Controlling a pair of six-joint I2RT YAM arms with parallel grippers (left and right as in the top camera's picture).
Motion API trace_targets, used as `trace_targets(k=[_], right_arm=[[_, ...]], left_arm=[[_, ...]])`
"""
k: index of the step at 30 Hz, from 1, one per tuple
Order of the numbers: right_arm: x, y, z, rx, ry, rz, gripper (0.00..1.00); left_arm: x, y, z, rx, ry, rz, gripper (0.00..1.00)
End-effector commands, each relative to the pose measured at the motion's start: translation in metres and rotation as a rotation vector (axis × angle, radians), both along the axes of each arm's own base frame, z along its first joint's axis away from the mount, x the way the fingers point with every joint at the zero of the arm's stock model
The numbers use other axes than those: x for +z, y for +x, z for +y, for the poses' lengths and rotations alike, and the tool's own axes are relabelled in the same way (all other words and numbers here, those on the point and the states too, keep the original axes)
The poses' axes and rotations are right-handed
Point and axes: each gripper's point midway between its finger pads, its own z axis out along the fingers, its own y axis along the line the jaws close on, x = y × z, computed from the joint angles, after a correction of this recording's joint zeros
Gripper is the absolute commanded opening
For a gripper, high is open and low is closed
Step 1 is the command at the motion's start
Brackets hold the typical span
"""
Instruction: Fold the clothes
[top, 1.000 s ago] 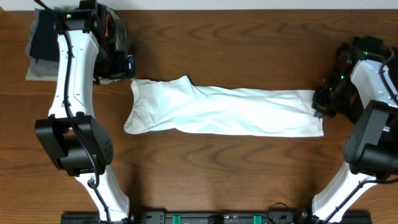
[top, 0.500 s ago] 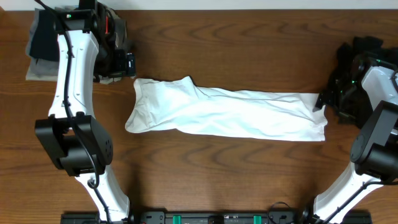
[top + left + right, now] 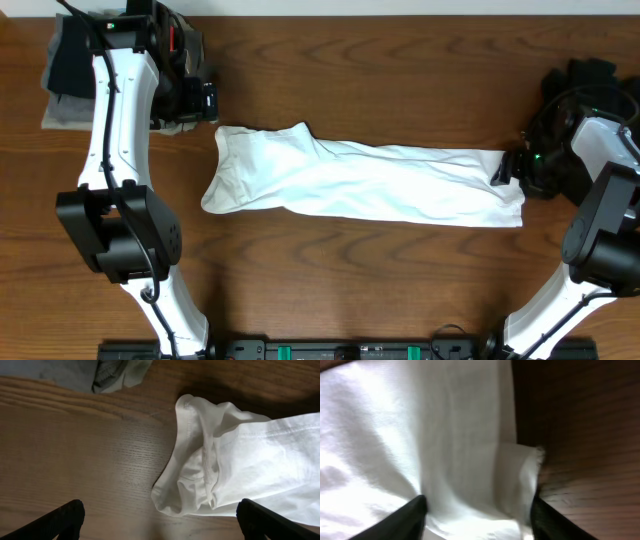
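**Operator:** Where is the garment?

**Technician:** The white T-shirt [image 3: 360,180] lies on the tabletop [image 3: 380,290]. It is folded into one long strip running left to right across the middle. The left end is wider and bunched, with seams showing. The right end is squared off.

**Operator:** State of the left end effector?

**Technician:** The left end effector [image 3: 203,100] is released. Its fingers are spread wide with nothing between them. It hangs just beyond the strip's far left corner, apart from the fabric. A grey garment [image 3: 100,372] lies nearby.

**Operator:** And the right?

**Technician:** The right end effector [image 3: 503,172] sits at the strip's right end. Its fingers [image 3: 415,510] are parted and straddle the edge. The wrist view is blurred, but the cloth appears to lie loose between them, not pinched.
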Motion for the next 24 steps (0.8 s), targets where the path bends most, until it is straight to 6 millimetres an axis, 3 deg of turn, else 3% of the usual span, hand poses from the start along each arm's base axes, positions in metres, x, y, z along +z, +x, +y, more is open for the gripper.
trace_targets(k=[1,5,8,9,16,24], right_arm=[[-0.006,-0.007,0.021,0.032,0.070,0.006,0.54],[-0.019,-0.008,0.033,0.061,0.072,-0.009,0.34],[-0.024,-0.002,0.036,0.074,0.060,-0.042,0.04],[-0.024,0.001,0.034,0.066,0.056,-0.054,0.01],[0.000,0.042,0.001,-0.031,0.016,-0.180,0.01],[0.068,0.088,-0.037,0.025,-0.050,-0.330,0.01]], left_arm=[[0.001,0.002,0.003,0.015,0.011,-0.004,0.98],[0.001,0.002,0.003,0.014,0.011,-0.004,0.98],[0.000,0.001,0.003,0.015,0.010,-0.003,0.98],[0.000,0.002,0.003,0.015,0.010,-0.003,0.98],[0.000,0.001,0.003,0.016,0.010,-0.003,0.98],[0.001,0.005,0.003,0.015,0.011,-0.016,0.98]])
